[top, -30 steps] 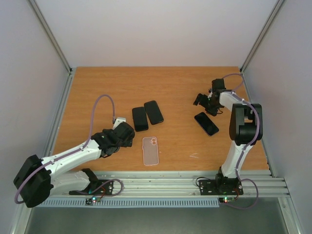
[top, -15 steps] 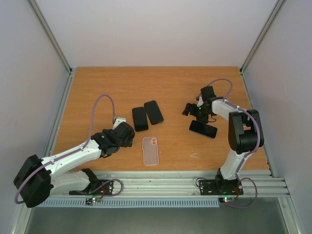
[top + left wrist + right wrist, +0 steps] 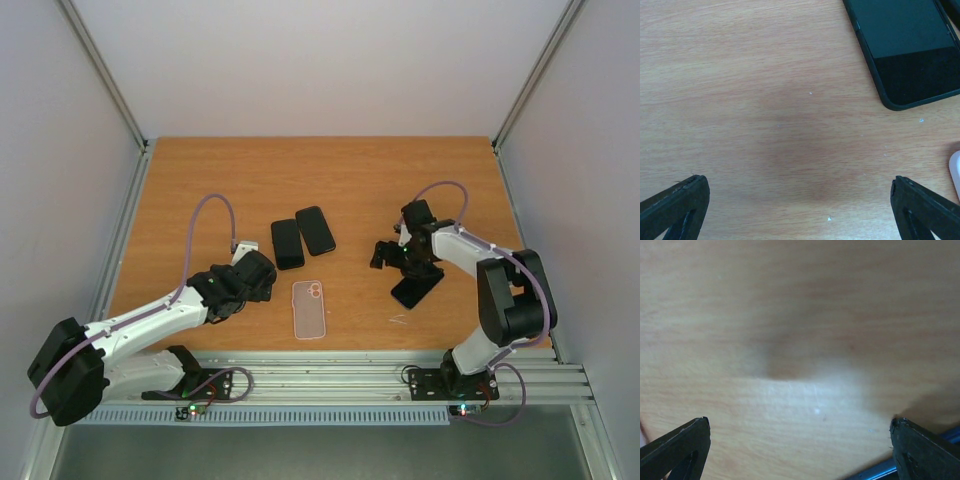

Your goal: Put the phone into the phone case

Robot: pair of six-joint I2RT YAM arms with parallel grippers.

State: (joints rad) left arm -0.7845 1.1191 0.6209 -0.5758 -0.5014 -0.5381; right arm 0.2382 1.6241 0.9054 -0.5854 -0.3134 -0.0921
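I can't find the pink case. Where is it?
Top view: the phone case lies near the table's front edge, right of the left tool, just below a dark phone.

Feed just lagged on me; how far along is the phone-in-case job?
Nothing done yet: the pink case looks empty on the table. In hand: the right gripper is open beside a black phone, not gripping it; the left gripper sits open near the case. Left: grasp the phone, carry it over, press it in.
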